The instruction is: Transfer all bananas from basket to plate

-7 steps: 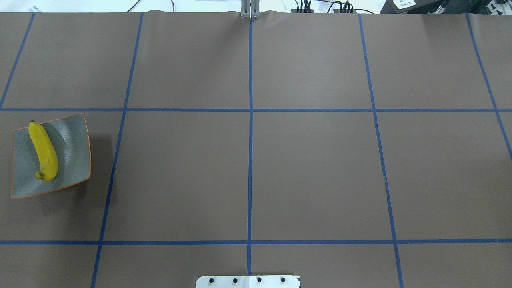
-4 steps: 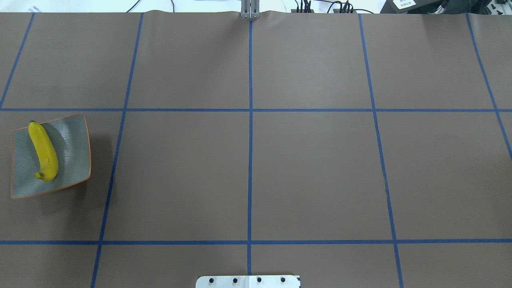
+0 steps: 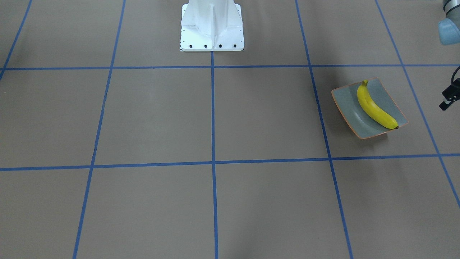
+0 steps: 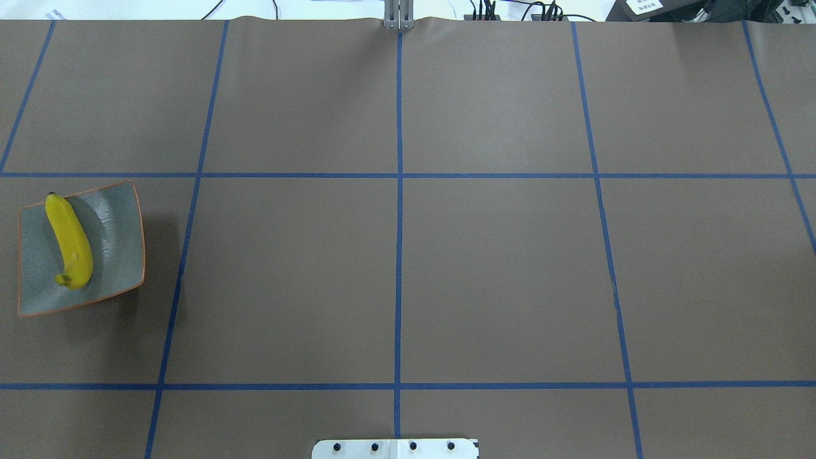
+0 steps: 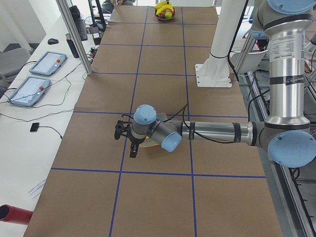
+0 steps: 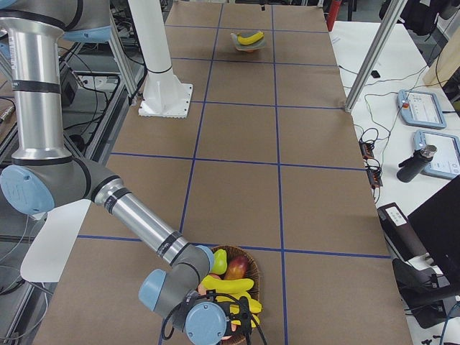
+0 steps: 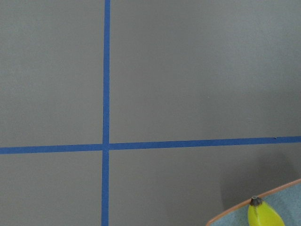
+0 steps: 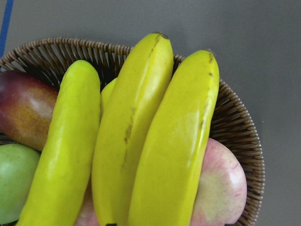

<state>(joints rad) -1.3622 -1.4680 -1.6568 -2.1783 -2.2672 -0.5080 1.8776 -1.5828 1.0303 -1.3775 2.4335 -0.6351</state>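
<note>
One banana point(image 4: 69, 241) is lying on the plate point(image 4: 121, 255), out at the robot's left end of the table point(image 4: 497, 268). It runs near-to-far along the plate's left half, dark tip at the far corner and stem at the near end. The plate itself sits flat inside one of the squares marked by blue tape point(image 4: 399, 255).

The basket point(image 6: 255, 269) is at the opposite, right end. The right wrist view has three bananas point(image 8: 129, 132) packed side by side on top of it, long sides touching. Under and around them are a pinkish apple point(image 8: 221, 188), a dark red fruit point(image 8: 26, 108) and a green one point(image 8: 14, 183) (can't say what those two are exactly).

The left gripper point(image 5: 129, 143) hangs above the table just beside the plate, not over it. Its wrist camera only catches a plate corner with the banana's tip poking in at the bottom right. Only a black sliver of it pokes in at the edge of the front view, but its fingers are wide apart.

The right gripper point(image 6: 241, 316) is low over the basket, right above the bananas. It only turns up in the side view and its fingers aren't visible in its own camera, but it's still mostly open and just starting to close, not gripping anything yet.
</note>
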